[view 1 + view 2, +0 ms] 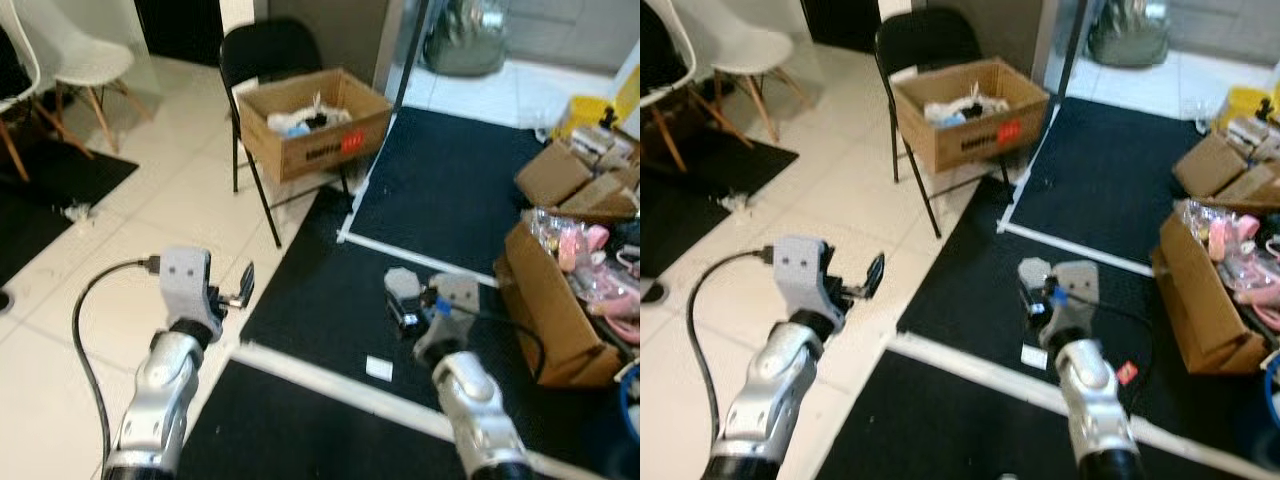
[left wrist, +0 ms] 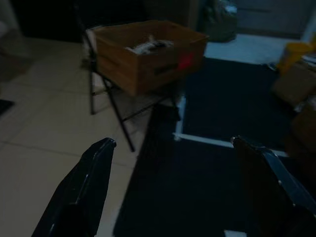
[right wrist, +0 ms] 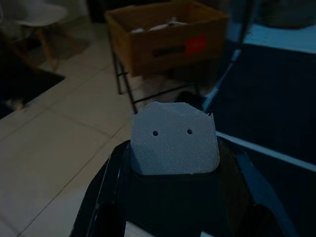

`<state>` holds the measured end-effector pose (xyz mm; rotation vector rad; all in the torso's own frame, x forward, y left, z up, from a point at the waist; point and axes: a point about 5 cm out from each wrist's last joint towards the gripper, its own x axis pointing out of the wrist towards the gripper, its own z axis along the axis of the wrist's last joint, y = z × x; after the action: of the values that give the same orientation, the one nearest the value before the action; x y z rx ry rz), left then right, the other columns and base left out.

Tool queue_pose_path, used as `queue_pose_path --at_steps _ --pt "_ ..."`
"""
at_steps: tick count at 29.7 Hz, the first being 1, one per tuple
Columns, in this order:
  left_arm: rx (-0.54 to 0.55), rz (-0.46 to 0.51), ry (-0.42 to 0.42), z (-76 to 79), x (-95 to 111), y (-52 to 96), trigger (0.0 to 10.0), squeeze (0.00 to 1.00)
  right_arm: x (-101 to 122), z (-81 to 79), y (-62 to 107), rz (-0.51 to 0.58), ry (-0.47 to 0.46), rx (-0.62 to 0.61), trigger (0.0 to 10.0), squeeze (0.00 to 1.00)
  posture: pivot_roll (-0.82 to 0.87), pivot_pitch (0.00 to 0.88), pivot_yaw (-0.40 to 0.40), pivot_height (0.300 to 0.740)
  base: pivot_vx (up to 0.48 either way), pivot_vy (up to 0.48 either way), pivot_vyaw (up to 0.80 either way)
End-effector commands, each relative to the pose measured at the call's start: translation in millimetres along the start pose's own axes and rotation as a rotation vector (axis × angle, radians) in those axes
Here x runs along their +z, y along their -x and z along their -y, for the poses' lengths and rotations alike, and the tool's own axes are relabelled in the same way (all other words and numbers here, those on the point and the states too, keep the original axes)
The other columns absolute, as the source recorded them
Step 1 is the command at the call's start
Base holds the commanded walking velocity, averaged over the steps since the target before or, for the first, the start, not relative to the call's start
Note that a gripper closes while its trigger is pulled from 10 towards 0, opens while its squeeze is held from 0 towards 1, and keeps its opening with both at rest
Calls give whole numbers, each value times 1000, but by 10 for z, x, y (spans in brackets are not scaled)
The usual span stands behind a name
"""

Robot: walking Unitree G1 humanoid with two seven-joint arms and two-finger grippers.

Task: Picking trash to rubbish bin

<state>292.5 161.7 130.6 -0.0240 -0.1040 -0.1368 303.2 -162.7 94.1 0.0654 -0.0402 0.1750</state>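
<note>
We log a far cardboard box on a black chair, holding crumpled trash. Right gripper clamps a grey piece; left gripper apart.

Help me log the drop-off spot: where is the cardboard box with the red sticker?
The cardboard box sits on the seat of a black folding chair, ahead of the robot and slightly left, on the white tiles beside the dark mat.
</note>
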Motion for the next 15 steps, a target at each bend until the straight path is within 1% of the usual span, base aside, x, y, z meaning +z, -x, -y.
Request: queue_pose_path --at_steps 1,5,15 --pt "2 -22 -7 -10 -29 3 10000 0 -61 19 29 -30 -4 -8 10000 0 58 136 27 740 296 0 -800" --pt "7 -26 -9 -12 -37 1 10000 0 -71 13 28 -32 -2 -8 10000 0 55 141 27 740 295 0 -692" --pt "0 -12 4 -1 -9 -2 10000 0 -71 27 38 -34 6 -7 10000 0 57 138 26 740 293 0 0"
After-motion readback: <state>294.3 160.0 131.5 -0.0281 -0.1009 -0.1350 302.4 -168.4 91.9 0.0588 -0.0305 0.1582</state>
